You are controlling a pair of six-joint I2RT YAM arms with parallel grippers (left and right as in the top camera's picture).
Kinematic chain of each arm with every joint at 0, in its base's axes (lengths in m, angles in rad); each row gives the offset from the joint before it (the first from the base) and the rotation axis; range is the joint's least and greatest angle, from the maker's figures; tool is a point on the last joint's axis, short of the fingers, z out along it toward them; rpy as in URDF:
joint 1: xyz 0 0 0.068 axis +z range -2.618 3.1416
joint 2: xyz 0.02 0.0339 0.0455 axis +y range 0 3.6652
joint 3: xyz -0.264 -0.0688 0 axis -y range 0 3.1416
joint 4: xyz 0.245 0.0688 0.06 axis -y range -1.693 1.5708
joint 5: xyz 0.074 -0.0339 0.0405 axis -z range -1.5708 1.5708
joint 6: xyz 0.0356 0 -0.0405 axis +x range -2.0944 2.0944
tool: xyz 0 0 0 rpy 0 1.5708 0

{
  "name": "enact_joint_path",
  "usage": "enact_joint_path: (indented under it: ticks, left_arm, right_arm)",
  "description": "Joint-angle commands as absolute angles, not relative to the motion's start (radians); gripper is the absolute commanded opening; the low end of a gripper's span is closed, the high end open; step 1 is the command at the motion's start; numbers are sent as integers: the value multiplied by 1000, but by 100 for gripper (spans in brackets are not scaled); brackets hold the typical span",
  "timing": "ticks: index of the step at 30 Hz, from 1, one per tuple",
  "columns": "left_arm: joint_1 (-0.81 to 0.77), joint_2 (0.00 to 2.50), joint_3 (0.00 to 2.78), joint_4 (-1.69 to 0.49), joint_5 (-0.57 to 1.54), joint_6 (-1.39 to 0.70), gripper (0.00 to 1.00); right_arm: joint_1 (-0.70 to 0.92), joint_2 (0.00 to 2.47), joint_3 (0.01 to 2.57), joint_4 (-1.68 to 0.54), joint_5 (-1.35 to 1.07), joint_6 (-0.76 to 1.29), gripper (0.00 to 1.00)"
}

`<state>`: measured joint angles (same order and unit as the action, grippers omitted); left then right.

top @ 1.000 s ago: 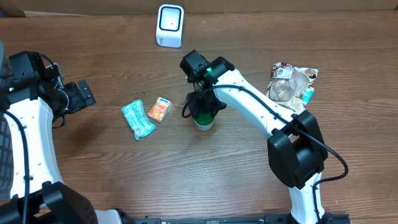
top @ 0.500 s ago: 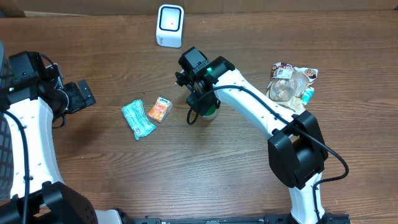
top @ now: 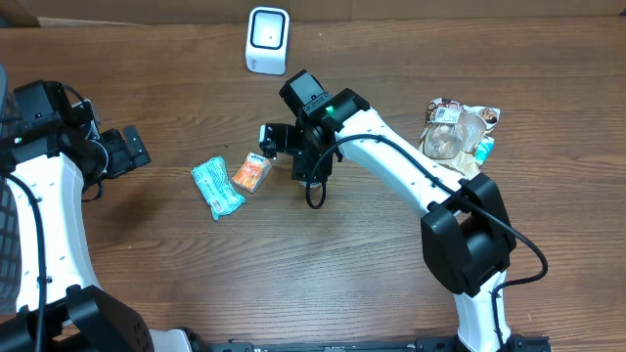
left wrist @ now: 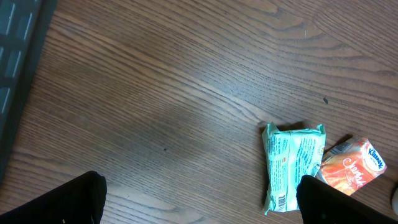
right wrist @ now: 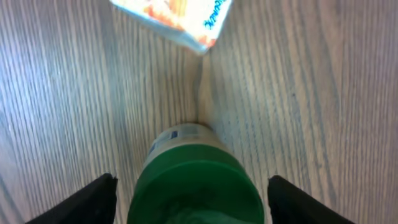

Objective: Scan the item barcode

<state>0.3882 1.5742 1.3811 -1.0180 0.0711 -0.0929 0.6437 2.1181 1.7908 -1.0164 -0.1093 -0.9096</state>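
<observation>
The green-lidded bottle (right wrist: 196, 208) seems to rest on the table (top: 293, 284), near the middle, just beside the orange Kleenex pack (right wrist: 174, 18). From above you can't see it, because your right arm (top: 391, 161) covers it. I cannot tell if it stands straight.

Your right claw (right wrist: 191, 185) sits around the lid, one finger on each side. A thin strip of wood shows next to one finger, so the claw looks let go, not squeezing.

The teal pack (top: 217, 188) lies on the other side of the orange pack, toward the left edge. The white scanner (top: 267, 39) stands by the far edge, well apart from the bottle. A snack bag (top: 458, 129) lies near the right edge. Your left claw (left wrist: 200, 202) hangs wide open and empty by the left edge.

Here is what could go wrong:
- If you lift the claw crooked, a finger may catch the lid and the bottle may tip and roll.
- It may bump the orange pack, since they are so close.
- If you grab again too lightly, the smooth lid may slip out.
- The scanner is far off, and the barcode may face the wrong way, so the scan may fail.
</observation>
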Motion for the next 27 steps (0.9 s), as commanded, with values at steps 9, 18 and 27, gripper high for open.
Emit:
enact_joint_path:
  ticks: [9, 18, 27]
  left_arm:
    - [392, 1577, 1396, -1017, 68, -66, 99]
    - [392, 1577, 1396, -1017, 68, -67, 100]
    - [392, 1577, 1396, -1017, 68, -67, 99]
  right_arm:
    - [587, 2060, 1935, -1050, -133, -473, 100]
    - [560, 2044, 1935, -1134, -137, -148, 100]
    - [564, 2045, 1860, -1044, -136, 246, 89]
